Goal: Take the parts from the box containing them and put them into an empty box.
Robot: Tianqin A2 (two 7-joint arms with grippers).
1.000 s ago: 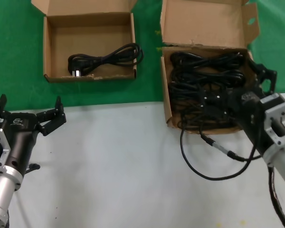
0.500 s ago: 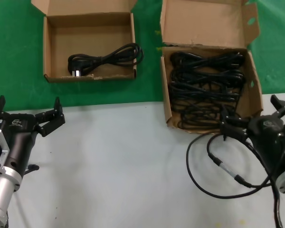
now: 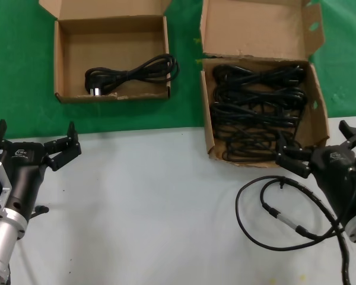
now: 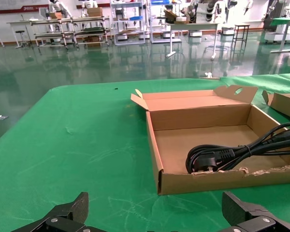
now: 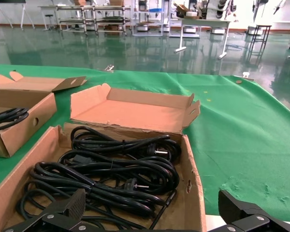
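Observation:
Several black power cords [image 3: 258, 110] lie piled in the larger box [image 3: 318, 101] with the notched tall flap, at the back right. They also show in the right wrist view [image 5: 116, 169]. The smaller squarish box [image 3: 58, 65] at the back left holds one power cord [image 3: 130, 74], which also shows in the left wrist view [image 4: 222, 157]. My right gripper [image 3: 316, 143] is open and empty over the table, just in front of the larger box's near wall. My left gripper [image 3: 35, 136] is open and empty at the table's left, well short of the smaller box.
A thin black cable with a metal connector [image 3: 282, 218] loops on the white table beside my right arm. The boxes stand on green cloth [image 3: 24, 89] behind the table's white part. The larger box's flap [image 5: 130, 108] lies folded back behind the cords.
My right gripper has drawn back from above the larger box to the table in front of it, holding nothing. The thin cable's loop has shifted with it. The left arm has stayed still.

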